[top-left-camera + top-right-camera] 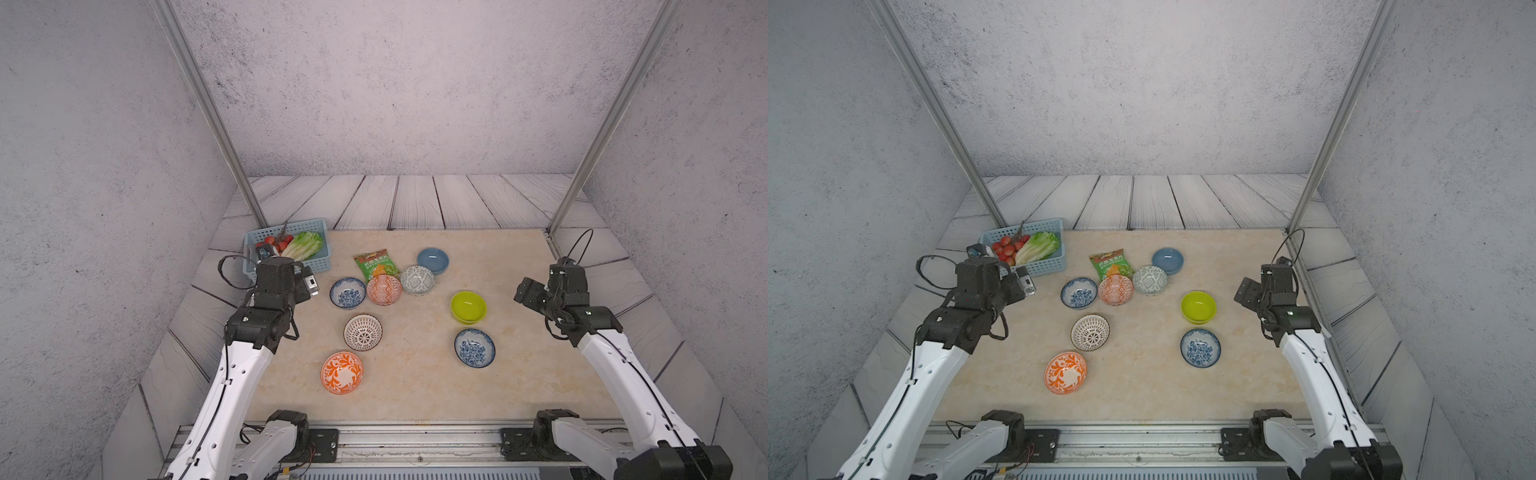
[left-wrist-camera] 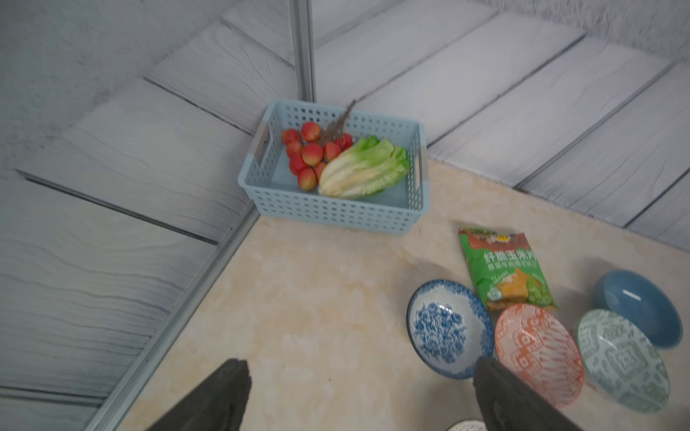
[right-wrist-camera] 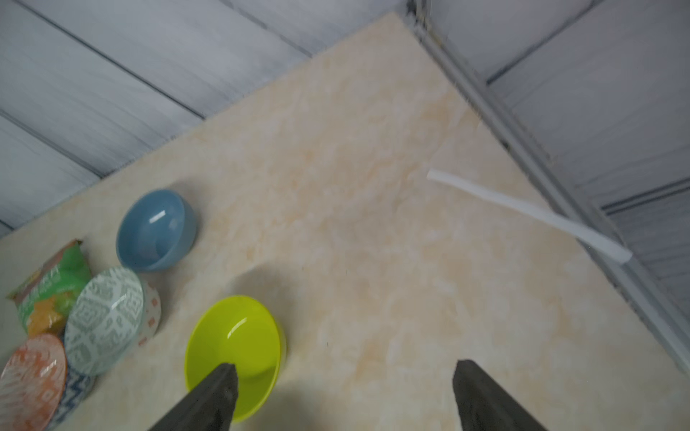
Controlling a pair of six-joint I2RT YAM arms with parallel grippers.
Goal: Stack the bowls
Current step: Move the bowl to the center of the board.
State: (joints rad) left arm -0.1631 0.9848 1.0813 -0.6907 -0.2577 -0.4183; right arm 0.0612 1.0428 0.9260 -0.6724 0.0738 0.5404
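Bowls, eight of them, lie singly on the table (image 1: pixel 415 395) between my left gripper (image 2: pixel 362 367) and my right gripper (image 3: pixel 345 367). In both top views none sits in another, so I judge all the stacking is yet to do. There the orange scroll bowl (image 1: pixel 342 372), lattice bowl (image 1: pixel 363 332) and flowered blue bowl (image 1: pixel 348 293) lie nearer my left gripper. The lime bowl (image 1: pixel 468 306) and second flowered blue bowl (image 1: pixel 474 348) lie nearer my right. My fingertips are hidden under the wrists.

In the left wrist view my jaws gape, empty. The flowered blue bowl is just beside one finger, the orange patterned bowl (image 2: pixel 537 354) partly behind it, the lattice bowl cut off at the edge.

In the blurred right wrist view my jaws stand apart, empty. One finger overlaps the lime bowl; touching or above, I cannot tell.
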